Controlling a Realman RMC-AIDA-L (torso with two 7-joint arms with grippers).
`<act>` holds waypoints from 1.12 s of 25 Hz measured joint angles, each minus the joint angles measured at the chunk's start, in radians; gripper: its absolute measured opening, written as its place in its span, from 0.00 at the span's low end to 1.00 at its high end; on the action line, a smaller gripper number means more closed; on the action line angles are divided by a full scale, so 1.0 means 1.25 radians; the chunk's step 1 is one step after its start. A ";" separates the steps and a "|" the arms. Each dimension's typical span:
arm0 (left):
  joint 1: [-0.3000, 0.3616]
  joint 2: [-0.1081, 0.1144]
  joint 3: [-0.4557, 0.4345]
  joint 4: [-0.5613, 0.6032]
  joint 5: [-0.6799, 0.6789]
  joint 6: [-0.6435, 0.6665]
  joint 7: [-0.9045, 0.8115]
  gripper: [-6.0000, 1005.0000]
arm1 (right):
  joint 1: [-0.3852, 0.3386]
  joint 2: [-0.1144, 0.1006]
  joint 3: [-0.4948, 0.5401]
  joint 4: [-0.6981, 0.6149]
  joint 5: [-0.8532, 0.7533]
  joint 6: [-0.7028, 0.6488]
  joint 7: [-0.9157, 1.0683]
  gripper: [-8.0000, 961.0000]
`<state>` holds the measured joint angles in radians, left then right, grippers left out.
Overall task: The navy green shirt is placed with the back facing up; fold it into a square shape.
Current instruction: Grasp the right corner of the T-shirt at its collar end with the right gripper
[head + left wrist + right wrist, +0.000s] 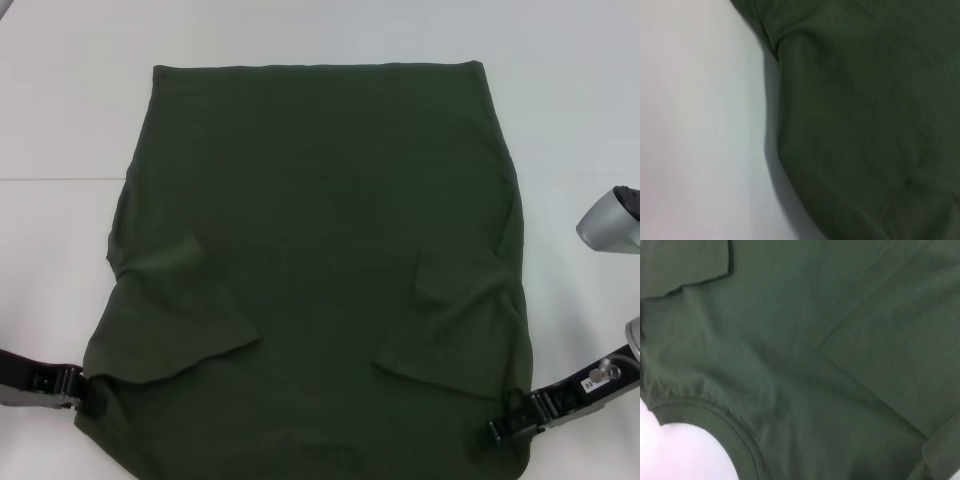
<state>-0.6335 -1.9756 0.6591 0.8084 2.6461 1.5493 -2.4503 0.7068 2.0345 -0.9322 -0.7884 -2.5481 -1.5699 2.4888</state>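
The navy green shirt (pixel 320 250) lies flat on the white table (pixel 60 120), plain side up, with both short sleeves (pixel 190 320) folded inward over the body. Its hem edge is at the far side; the near end runs out of the head view. My left gripper (pixel 92 393) sits at the shirt's near-left edge, touching the cloth. At the near-right edge my right gripper (pixel 503 428) also touches the fabric. The left wrist view shows the shirt's side edge (pixel 777 125) against the table. A ribbed collar (pixel 705 407) shows in the right wrist view.
White tabletop (pixel 580 120) surrounds the shirt on the left, right and far sides. A grey part of the right arm (pixel 610 222) hangs over the table at the right edge.
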 joint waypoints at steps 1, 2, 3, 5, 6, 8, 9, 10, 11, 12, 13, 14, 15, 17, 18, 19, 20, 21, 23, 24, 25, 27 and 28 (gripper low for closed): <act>0.000 0.000 0.000 0.000 0.000 0.000 0.000 0.05 | 0.001 0.000 0.000 0.003 0.000 0.002 -0.001 0.85; 0.000 0.000 -0.001 0.000 0.000 0.000 0.000 0.05 | 0.001 -0.001 0.000 0.005 0.000 0.003 -0.001 0.84; 0.000 0.000 -0.001 0.000 0.000 0.000 0.000 0.05 | 0.001 -0.001 0.000 0.005 0.000 0.003 -0.001 0.84; 0.000 0.000 -0.001 0.000 0.000 0.000 0.001 0.05 | 0.002 -0.002 0.000 0.006 0.000 0.004 0.001 0.84; 0.000 0.000 -0.001 0.000 0.000 0.000 0.001 0.05 | 0.002 -0.003 0.000 0.006 0.001 0.005 0.003 0.84; 0.000 0.000 -0.001 0.000 0.000 0.000 0.002 0.05 | 0.002 -0.003 0.000 0.006 0.001 0.010 0.006 0.84; 0.000 0.000 -0.001 0.000 0.000 0.000 0.002 0.05 | 0.002 -0.003 0.000 0.006 0.000 0.013 0.006 0.84; 0.000 0.000 -0.001 0.000 0.000 0.000 0.002 0.05 | 0.002 -0.003 0.000 0.006 0.000 0.016 0.006 0.83; 0.000 0.000 -0.001 0.000 0.000 0.000 0.002 0.05 | 0.002 -0.003 0.000 0.006 0.000 0.017 0.006 0.83; 0.000 0.000 -0.001 0.000 0.000 0.000 0.002 0.05 | 0.002 -0.003 0.000 0.006 0.000 0.017 0.006 0.80; 0.000 0.000 -0.001 0.000 0.000 0.000 0.002 0.05 | 0.002 -0.003 0.000 0.006 -0.001 0.017 0.006 0.78; 0.000 0.000 -0.001 0.000 0.000 0.000 0.002 0.05 | 0.001 -0.003 0.000 0.006 -0.001 0.017 0.006 0.75; 0.000 0.000 -0.001 0.000 0.000 0.000 0.002 0.05 | 0.001 -0.003 0.000 0.005 -0.002 0.017 0.007 0.72; 0.000 0.000 -0.001 0.000 -0.004 0.001 0.002 0.05 | 0.001 -0.003 0.000 0.003 -0.003 0.017 0.007 0.66; 0.000 0.000 -0.001 0.000 -0.006 0.001 0.002 0.05 | 0.000 -0.003 0.000 0.003 -0.003 0.018 0.007 0.63; 0.000 0.000 -0.001 0.000 -0.007 0.001 0.002 0.05 | 0.000 -0.003 0.000 0.002 -0.004 0.018 0.007 0.60; 0.000 0.000 -0.001 0.000 -0.008 0.001 0.003 0.05 | 0.000 -0.003 0.000 0.002 -0.004 0.018 0.007 0.55; 0.000 0.000 -0.001 0.000 -0.008 0.001 0.003 0.05 | 0.000 -0.003 0.000 0.001 -0.004 0.018 0.007 0.50; 0.000 0.000 -0.001 0.000 -0.008 0.001 0.003 0.05 | 0.000 -0.004 0.000 0.000 -0.005 0.018 0.007 0.40; 0.000 0.000 -0.001 0.000 -0.008 0.001 0.003 0.05 | 0.000 -0.004 -0.001 0.000 -0.005 0.018 0.007 0.35; 0.000 0.000 -0.001 0.000 -0.008 0.001 0.003 0.05 | 0.000 -0.004 -0.001 0.000 -0.005 0.018 0.007 0.31; 0.000 0.000 -0.001 0.000 -0.008 0.001 0.003 0.05 | -0.001 -0.004 -0.002 0.000 -0.006 0.018 0.006 0.24; 0.000 0.000 -0.001 0.000 -0.008 0.001 0.003 0.05 | -0.001 -0.004 -0.002 0.000 -0.006 0.018 0.005 0.20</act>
<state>-0.6335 -1.9756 0.6580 0.8083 2.6365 1.5509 -2.4467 0.7058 2.0295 -0.9348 -0.7888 -2.5554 -1.5477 2.4952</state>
